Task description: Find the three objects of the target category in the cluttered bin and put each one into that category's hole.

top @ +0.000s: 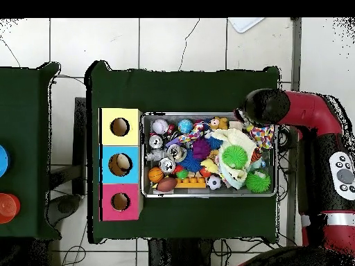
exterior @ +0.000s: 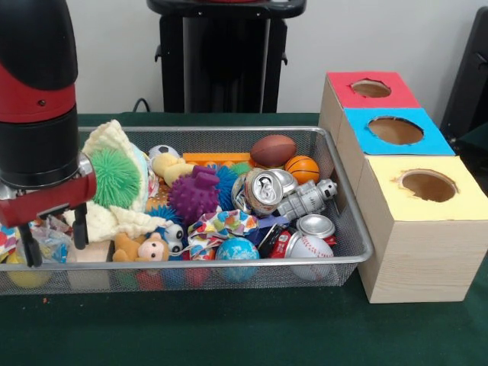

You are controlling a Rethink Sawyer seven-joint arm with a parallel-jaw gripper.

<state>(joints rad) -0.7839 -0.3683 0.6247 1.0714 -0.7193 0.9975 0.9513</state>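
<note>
Nearest the camera in the front view, a wire mesh bin sits on a dark green table, crammed with toys and cans. Along its front wall lie a baseball, a small globe ball, a crumpled multicoloured cloth and a little monkey toy. At the bin's left front corner the gripper hangs from a red and black arm, its two thin black fingers spread apart with nothing between them, their tips above the clutter beside some clear plastic wrapping.

Further back, in the middle of the bin, are a purple spiky ball, a crushed silver can with its top facing out, a grey toy robot lying on its side, and a second can just in front of it. A green spiky ball rests against a pale yellow knobbly cloth on the left.

Toward the back wall sit a small basketball, a brown toy football and a miniature soccer ball.

Right of the bin, touching its side, stands a row of three wooden boxes, each with a round hole on top: the yellow box nearest, the blue box behind it, the red box farthest.

The overhead view shows the arm reaching over one end of the bin, with the boxes at the opposite end.
</note>
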